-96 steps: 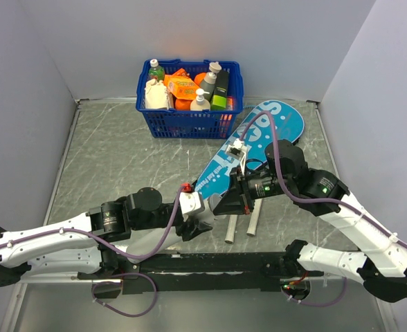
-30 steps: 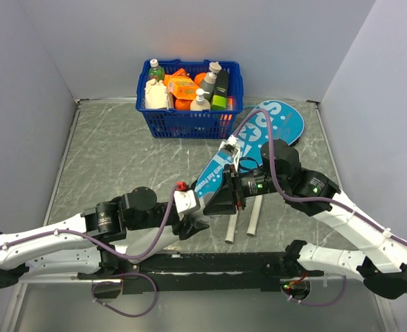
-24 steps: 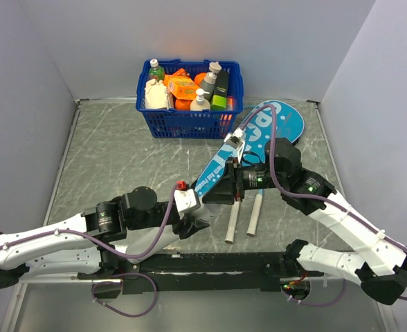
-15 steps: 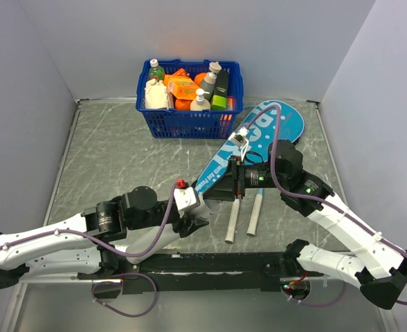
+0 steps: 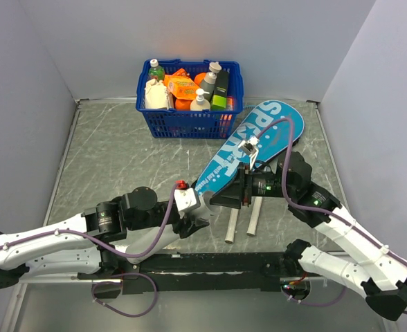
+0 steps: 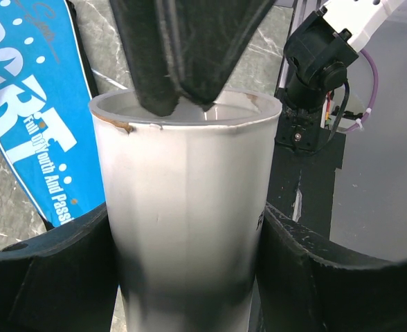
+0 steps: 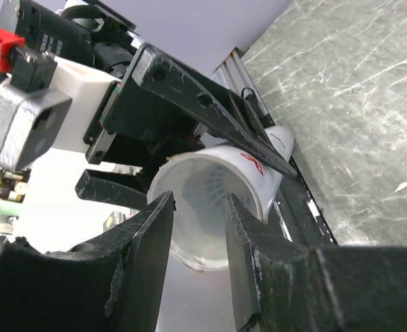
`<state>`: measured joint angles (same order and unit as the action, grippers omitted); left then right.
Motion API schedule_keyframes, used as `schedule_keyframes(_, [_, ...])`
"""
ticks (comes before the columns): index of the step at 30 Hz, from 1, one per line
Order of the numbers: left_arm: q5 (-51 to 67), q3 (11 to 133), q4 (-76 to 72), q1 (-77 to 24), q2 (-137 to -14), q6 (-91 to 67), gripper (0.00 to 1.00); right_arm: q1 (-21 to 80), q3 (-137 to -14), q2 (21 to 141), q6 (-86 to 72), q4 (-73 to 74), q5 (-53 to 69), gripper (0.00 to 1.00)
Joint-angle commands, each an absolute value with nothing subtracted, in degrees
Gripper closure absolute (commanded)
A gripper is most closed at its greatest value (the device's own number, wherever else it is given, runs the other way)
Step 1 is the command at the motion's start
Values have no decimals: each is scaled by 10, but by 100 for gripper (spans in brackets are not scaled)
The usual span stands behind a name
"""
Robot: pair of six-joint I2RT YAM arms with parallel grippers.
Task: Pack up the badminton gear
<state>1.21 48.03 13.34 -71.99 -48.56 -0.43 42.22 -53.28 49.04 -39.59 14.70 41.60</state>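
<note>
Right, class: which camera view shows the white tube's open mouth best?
The right wrist view: it looks into the white tube. The left wrist view shows its outer wall and rim; the top view barely shows it.

On the teal case point(image 5: 273, 128) — "SPORT", "Full Of Youth And Pass".

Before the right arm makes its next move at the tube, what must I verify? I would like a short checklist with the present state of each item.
1. Left gripper clamps the white tube from both sides: ok.
2. Tube mouth is open and faces the right gripper: ok.
3. Right jaws stand apart, nothing between them: ok.
4. Shuttlecock inside the tube: cannot tell.
5. Rackets packed in the teal SPORT case: cannot tell; two white handles lie uncovered.
</note>
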Motion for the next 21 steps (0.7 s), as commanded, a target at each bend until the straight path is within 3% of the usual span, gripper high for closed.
schedule_keyframes(1, [9,481,112,-725,-475,11,97,439,-490,492,-394,199,423,56])
schedule_keyframes(10, [-54,478,104,-724,-483,14,98,491,-506,526,-374,236,370,60])
schedule_keyframes(13, [-91,500,130,-722,-496,19,98,490,-561,524,-340,314,268,54])
schedule_keyframes(18, [-102,529,158,-682,-516,25,98,489,-653,533,-293,388,71,54])
schedule_keyframes(21, [-94,554,178,-617,-522,29,98,490,-647,509,-285,389,-41,53])
